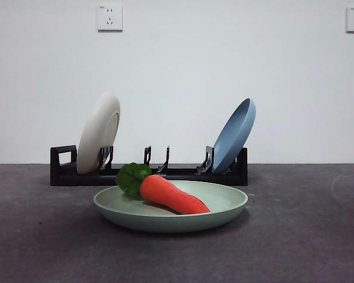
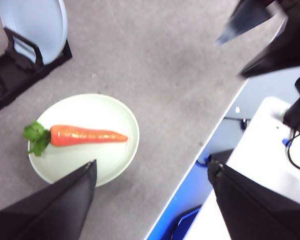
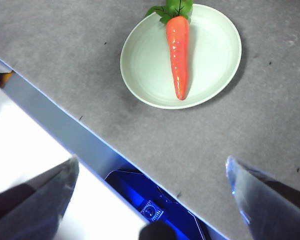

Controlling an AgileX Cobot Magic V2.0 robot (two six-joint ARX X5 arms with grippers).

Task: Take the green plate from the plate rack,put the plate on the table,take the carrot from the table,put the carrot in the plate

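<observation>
The green plate (image 1: 224, 207) lies flat on the table (image 1: 307, 236) in front of the plate rack (image 1: 183, 173). The carrot (image 1: 172, 195) lies in the plate, leaves toward the rack. The plate (image 2: 112, 150) and carrot (image 2: 87, 135) show in the left wrist view, and the plate (image 3: 215, 55) and carrot (image 3: 178, 52) in the right wrist view. My left gripper (image 2: 152, 170) is open and empty, high above the table's edge. My right gripper (image 3: 152, 170) is open and empty, high over the table's front edge. Neither arm shows in the front view.
A cream-white plate (image 1: 98, 132) leans in the rack's left end and a blue plate (image 1: 235, 134) in its right end, also in the left wrist view (image 2: 37, 25). The table edge (image 2: 200, 150) drops to a blue floor; a white unit (image 2: 270, 165) stands beside it.
</observation>
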